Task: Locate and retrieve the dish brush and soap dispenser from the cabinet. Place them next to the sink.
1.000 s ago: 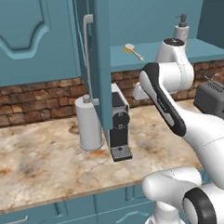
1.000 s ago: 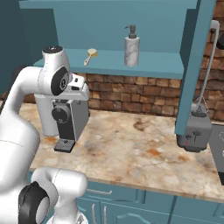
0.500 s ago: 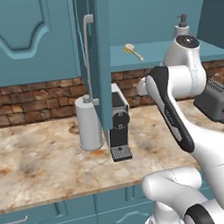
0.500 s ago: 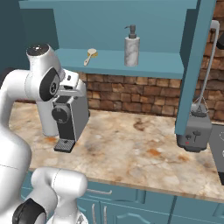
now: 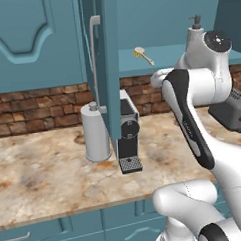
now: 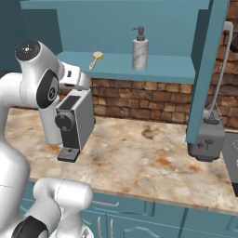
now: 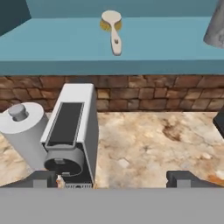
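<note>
The teal cabinet stands open, its door (image 5: 104, 68) edge-on with the pale bar handle (image 5: 93, 44). On its shelf (image 6: 158, 67) lies the dish brush (image 6: 96, 59) (image 5: 143, 55) (image 7: 113, 33), bristle head towards the back. To the brush's right stands the soap dispenser (image 6: 139, 50) (image 7: 215, 26); in the left base view my arm partly covers the dispenser (image 5: 195, 29). My gripper (image 7: 113, 179) is open and holds nothing. It hangs below shelf level, out in front of the brush and above the counter. The sink is out of view.
Under the shelf a grey coffee machine (image 7: 72, 135) (image 5: 127, 137) stands beside a white paper-towel roll (image 7: 24, 131) (image 5: 95, 134) on the marble counter (image 6: 139, 153). A toaster (image 6: 207, 142) sits below the open door (image 6: 207, 69), with a black hob (image 6: 231, 158) at the far right.
My arm has lifted, its upper joint climbing and swinging outward, carrying the hand up towards shelf height. The brush and dispenser have stayed in place.
</note>
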You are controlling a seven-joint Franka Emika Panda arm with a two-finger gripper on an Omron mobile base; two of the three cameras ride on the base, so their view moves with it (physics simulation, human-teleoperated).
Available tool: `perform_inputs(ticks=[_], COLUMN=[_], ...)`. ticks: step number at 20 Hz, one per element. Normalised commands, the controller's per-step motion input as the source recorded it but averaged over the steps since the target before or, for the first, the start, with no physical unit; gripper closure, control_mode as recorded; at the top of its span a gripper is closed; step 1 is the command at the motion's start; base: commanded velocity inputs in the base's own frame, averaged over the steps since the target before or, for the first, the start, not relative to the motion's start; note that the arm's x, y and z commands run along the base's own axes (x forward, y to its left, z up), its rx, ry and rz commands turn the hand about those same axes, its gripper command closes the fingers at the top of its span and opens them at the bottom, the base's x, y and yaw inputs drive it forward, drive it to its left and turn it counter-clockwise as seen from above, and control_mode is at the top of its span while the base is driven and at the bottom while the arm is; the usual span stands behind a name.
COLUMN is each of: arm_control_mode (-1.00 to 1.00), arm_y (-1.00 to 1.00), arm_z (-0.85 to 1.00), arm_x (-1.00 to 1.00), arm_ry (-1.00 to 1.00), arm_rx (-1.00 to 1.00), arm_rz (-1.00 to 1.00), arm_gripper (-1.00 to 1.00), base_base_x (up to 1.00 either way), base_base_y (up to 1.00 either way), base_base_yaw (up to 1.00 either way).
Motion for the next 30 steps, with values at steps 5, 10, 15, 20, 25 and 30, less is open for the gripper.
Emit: perform_inputs(ticks=[5,10,15,20,25,30], arm_control_mode=[-1.00,-1.00,-1.00,-1.00,-1.00,-1.00], arm_y=[-0.11,-0.19,0.05,0.05,0.01,0.00], arm_z=[0.45,0.27,0.06,0.00,0.00,-0.01], arm_x=[0.17,0.33,0.46,0.53,0.54,0.58], arm_ry=[-0.24,-0.16,-0.02,0.00,0.00,0.01], arm_rx=[0.01,0.00,-0.02,0.00,0.00,0.00], arm_rz=[0.00,0.00,-0.01,0.00,0.00,0.00], arm_gripper=[-1.00,-1.00,-1.00,-1.00,-1.00,-1.00], base_base_x=[0.00,0.00,0.00,0.00,0.00,0.00], base_base_y=[0.00,0.00,0.00,0.00,0.00,0.00], base_base_yaw=[0.00,0.00,0.00,0.00,0.00,0.00])
